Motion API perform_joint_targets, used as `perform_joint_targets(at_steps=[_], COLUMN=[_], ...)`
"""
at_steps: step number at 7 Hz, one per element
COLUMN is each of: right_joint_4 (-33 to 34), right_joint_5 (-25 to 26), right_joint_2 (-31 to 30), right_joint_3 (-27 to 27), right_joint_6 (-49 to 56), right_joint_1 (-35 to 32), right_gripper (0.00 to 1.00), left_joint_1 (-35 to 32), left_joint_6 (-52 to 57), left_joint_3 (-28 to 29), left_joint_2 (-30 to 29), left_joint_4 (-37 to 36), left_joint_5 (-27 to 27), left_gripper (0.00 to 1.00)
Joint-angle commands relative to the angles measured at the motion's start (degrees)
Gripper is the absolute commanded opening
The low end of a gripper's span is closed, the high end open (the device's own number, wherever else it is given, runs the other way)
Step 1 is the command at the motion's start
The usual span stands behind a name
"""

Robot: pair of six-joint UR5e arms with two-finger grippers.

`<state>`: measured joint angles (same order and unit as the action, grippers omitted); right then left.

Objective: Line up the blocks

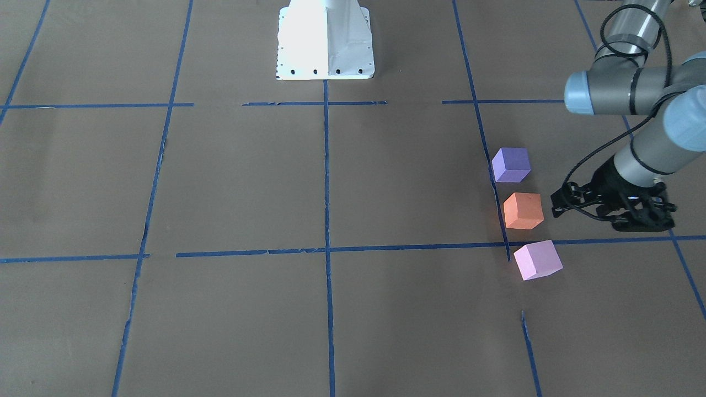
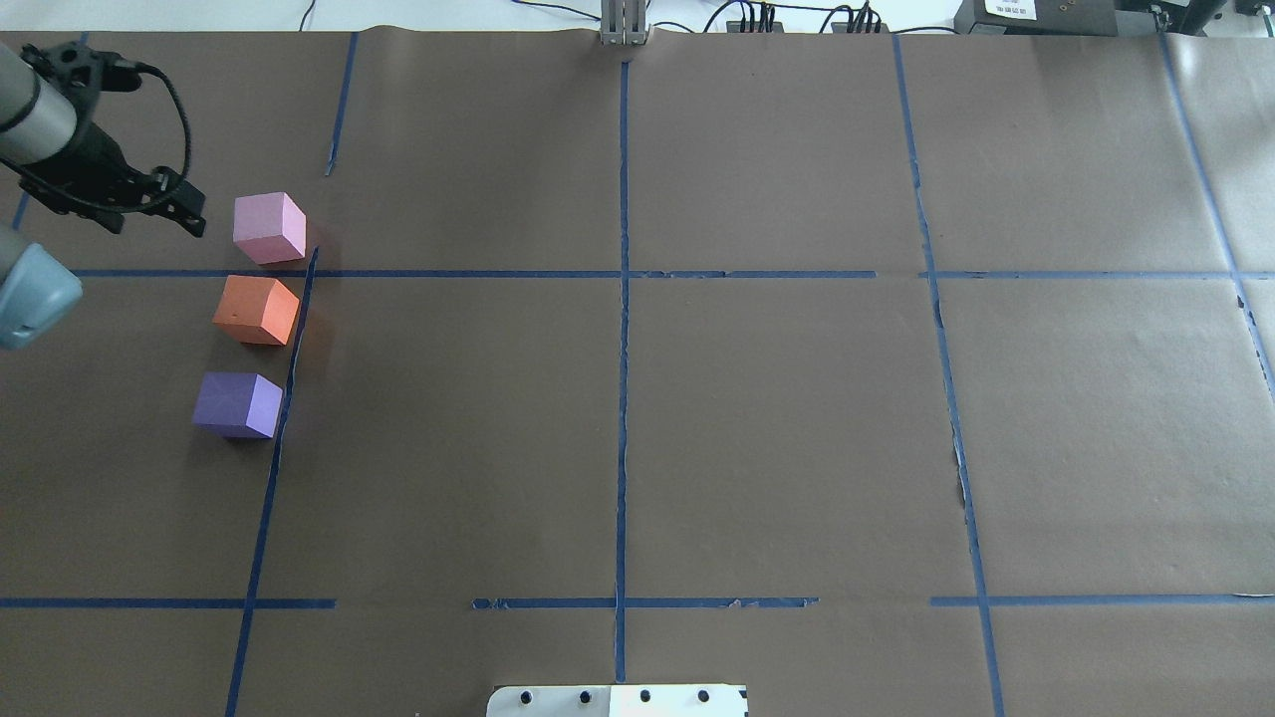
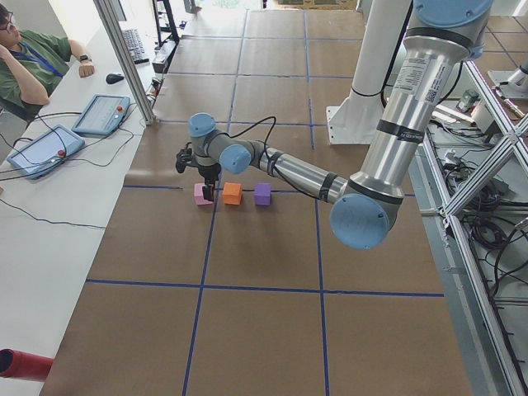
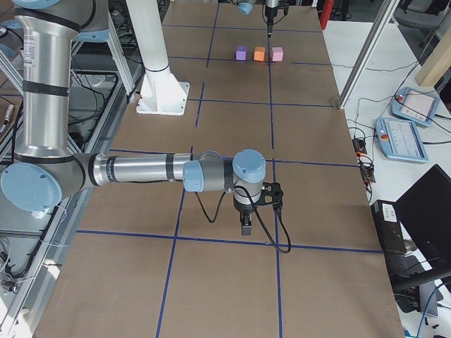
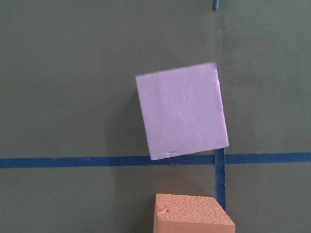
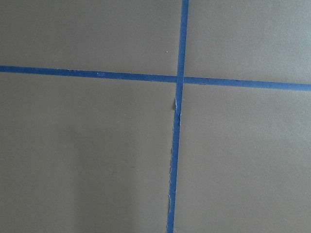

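Note:
Three foam cubes stand in a row along a blue tape line on the robot's left side: the violet-purple block (image 1: pixel 511 164) (image 2: pixel 237 404), the orange block (image 1: pixel 523 211) (image 2: pixel 256 310) in the middle, and the pink-lilac block (image 1: pixel 538 259) (image 2: pixel 269 228), which is turned a little. The left wrist view looks down on the pink block (image 5: pixel 182 110) and the orange block's edge (image 5: pixel 193 213). My left gripper (image 1: pixel 555 204) (image 2: pixel 194 209) hovers beside the pink block, open and empty. My right gripper (image 4: pixel 245 225) hangs over bare paper far from the blocks; it is empty, but I cannot tell whether it is open or closed.
Brown paper with a blue tape grid (image 2: pixel 623 398) covers the table. The white robot base (image 1: pixel 325 44) sits at the near middle edge. A person (image 3: pixel 25 58) and teach pendants (image 3: pixel 45 148) are at a side table beyond the far long edge.

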<state>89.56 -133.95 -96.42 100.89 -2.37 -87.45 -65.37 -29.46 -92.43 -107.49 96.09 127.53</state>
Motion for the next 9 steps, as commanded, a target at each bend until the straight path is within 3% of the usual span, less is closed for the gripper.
perform_joint_targets(at_steps=[1, 3, 4, 8, 9], right_joint_4=[0.0, 0.0, 0.0, 0.0, 0.0], right_joint_5=[0.0, -0.1, 0.0, 0.0, 0.0], right_joint_2=[0.0, 0.0, 0.0, 0.0, 0.0], right_joint_3=[0.0, 0.0, -0.1, -0.1, -0.1], right_joint_6=[0.0, 0.0, 0.0, 0.0, 0.0], right_joint_1=[0.0, 0.0, 0.0, 0.0, 0.0], right_gripper=[1.0, 1.0, 1.0, 1.0, 1.0], left_joint_1=[-12.2, -21.5, -24.8, -25.4, -25.3], left_joint_6=[28.0, 47.9, 52.0, 47.9, 44.4], left_joint_3=[-1.4, 2.4, 5.0, 5.5, 5.4], left_joint_2=[3.7, 9.3, 9.5, 11.7, 11.8], left_joint_4=[-11.9, -11.6, -11.7, -12.0, -11.7], left_joint_5=[-0.5, -0.4, -0.6, 0.7, 5.0], left_gripper=[1.0, 1.0, 1.0, 1.0, 1.0])
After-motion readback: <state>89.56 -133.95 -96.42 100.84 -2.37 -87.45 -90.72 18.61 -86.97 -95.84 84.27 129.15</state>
